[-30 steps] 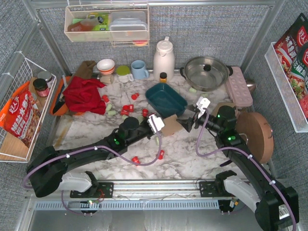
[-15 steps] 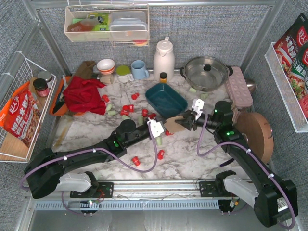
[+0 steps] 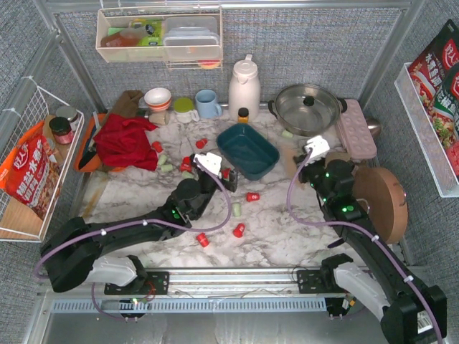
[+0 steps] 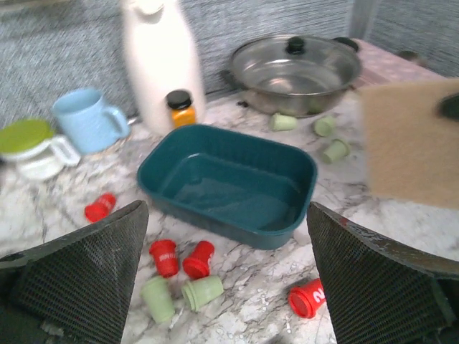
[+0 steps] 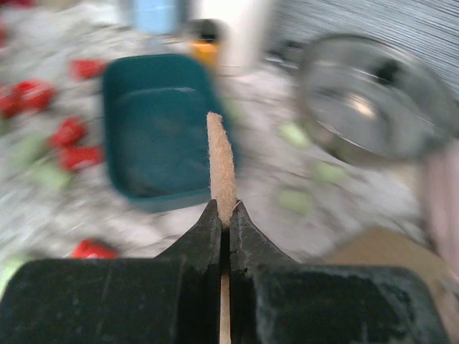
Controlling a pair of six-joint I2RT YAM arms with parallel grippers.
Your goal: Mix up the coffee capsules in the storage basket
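Note:
The teal storage basket (image 3: 247, 149) (image 4: 229, 183) (image 5: 154, 125) sits mid-table with nothing inside it. Red and mint coffee capsules lie loose on the marble around it: red ones (image 3: 252, 196) (image 4: 199, 258) and green ones (image 3: 237, 210) (image 4: 198, 292) in front and to its left, more green ones (image 4: 324, 125) by the pot. My left gripper (image 3: 228, 174) (image 4: 226, 209) hovers just in front of the basket, open and holding nothing. My right gripper (image 3: 303, 166) (image 5: 224, 208) is shut on a thin tan pad (image 5: 221, 158) (image 4: 412, 140), to the right of the basket.
Behind the basket stand a white thermos (image 3: 244, 87), a small orange jar (image 3: 243, 114), a light-blue mug (image 3: 208, 104) and a lidded steel pot (image 3: 308, 107). A red cloth (image 3: 125, 140) lies at the left, and a round wooden board (image 3: 380, 201) at the right.
My left gripper opened and let go of the tan pad, then swung forward and a little left. My right gripper shut on the pad and carried it to the right.

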